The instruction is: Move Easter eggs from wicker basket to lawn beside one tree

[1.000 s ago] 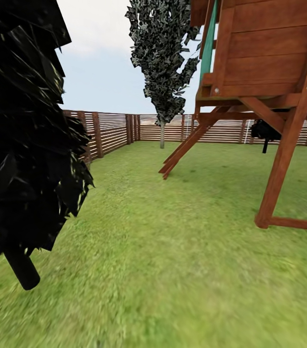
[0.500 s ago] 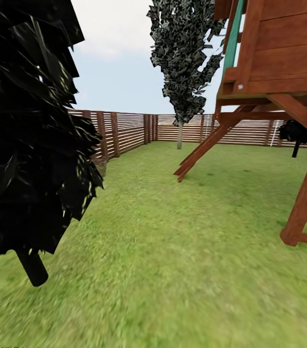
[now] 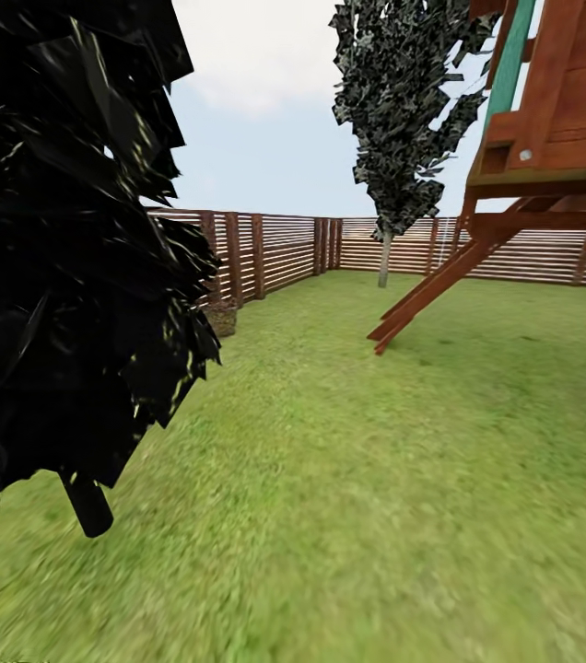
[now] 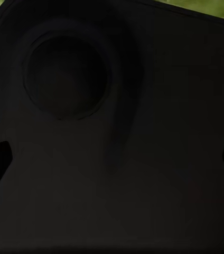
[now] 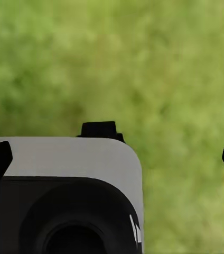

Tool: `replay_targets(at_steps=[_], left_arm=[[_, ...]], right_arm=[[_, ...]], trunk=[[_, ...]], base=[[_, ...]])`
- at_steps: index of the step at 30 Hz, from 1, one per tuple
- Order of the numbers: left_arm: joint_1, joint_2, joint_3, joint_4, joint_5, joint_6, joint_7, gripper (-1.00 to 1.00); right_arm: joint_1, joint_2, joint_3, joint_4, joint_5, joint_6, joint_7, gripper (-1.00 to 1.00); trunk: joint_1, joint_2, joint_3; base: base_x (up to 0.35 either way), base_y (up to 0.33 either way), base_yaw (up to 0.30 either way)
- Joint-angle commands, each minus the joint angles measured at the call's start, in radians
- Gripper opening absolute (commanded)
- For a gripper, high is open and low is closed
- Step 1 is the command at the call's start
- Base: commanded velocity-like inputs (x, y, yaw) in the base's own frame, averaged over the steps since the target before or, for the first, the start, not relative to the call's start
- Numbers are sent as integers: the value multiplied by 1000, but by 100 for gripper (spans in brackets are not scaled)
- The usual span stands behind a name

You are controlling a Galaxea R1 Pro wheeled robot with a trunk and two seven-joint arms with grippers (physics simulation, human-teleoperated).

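We saw the lawn (image 3: 348, 479) stretching to the slatted fence (image 3: 275, 249), with the tree (image 3: 404, 110) far ahead beside a wooden play tower (image 3: 560, 120). Both grippers were open.

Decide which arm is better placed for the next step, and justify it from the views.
Right, tentatively: the right gripper faces open lawn, jaws apart; the left gripper, also open, faces a dark robot panel close up.
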Motion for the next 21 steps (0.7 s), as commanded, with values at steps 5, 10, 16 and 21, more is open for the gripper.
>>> replay_targets(at_steps=[5, 10, 16, 21], left_arm=[[1, 0, 3, -1, 10, 0, -5, 100], [1, -1, 3, -1, 10, 0, -5, 100], [1, -1, 3, -1, 10, 0, -4, 100], [1, -1, 3, -1, 10, 0, -4, 100]], right_arm=[[-1, 1, -5, 1, 1, -3, 1, 100], [-1, 1, -5, 1, 1, -3, 1, 100], [-1, 1, -5, 1, 1, -3, 1, 100], [-1, 1, -5, 2, 1, -3, 1, 100]], trunk=[[0, 0, -1], [0, 0, -1], [0, 0, -1], [0, 0, -1]], base=[[257, -206, 281], [257, -206, 280], [257, -206, 256], [256, -208, 226]])
